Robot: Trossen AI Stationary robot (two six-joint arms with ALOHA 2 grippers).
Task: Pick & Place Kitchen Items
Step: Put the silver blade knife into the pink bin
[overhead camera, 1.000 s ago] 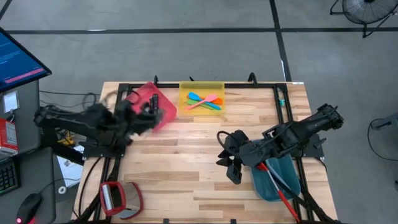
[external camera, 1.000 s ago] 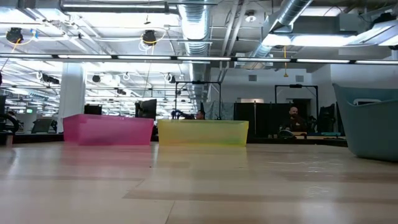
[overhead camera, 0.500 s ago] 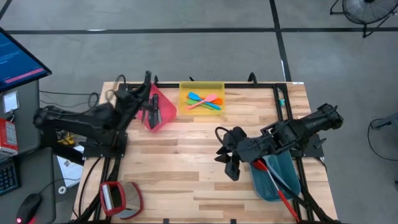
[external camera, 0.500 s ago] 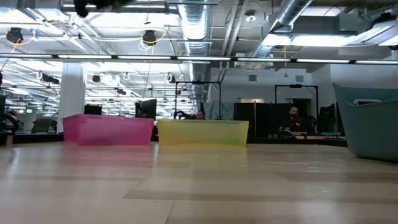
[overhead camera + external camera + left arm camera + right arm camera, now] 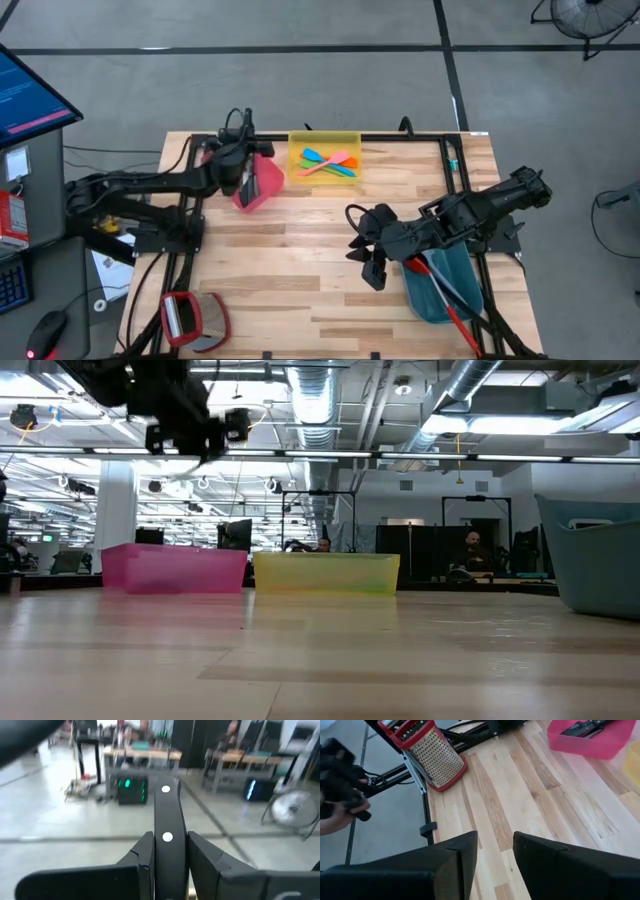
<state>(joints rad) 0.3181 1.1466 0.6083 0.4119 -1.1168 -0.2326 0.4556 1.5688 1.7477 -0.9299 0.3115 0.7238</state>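
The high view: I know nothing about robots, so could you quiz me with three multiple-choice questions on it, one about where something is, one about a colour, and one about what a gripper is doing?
1. Where is the red grater?
A. In the teal bin
B. At the table's corner, outside every bin
C. In the yellow bin

2. What colour is the bin holding the small spatulas?
A. Pink
B. Teal
C. Yellow

3. What is the left gripper doing?
A. Clamping a black handle
B. Hanging open and empty
C. Pressing flat on the table

Answers:
1. B: the red grater sits at the corner by the left arm's base.
2. C: the spatulas lie inside the yellow bin.
3. A: the left wrist view shows the left gripper shut on a riveted black handle.

The right gripper waits open over bare wood.
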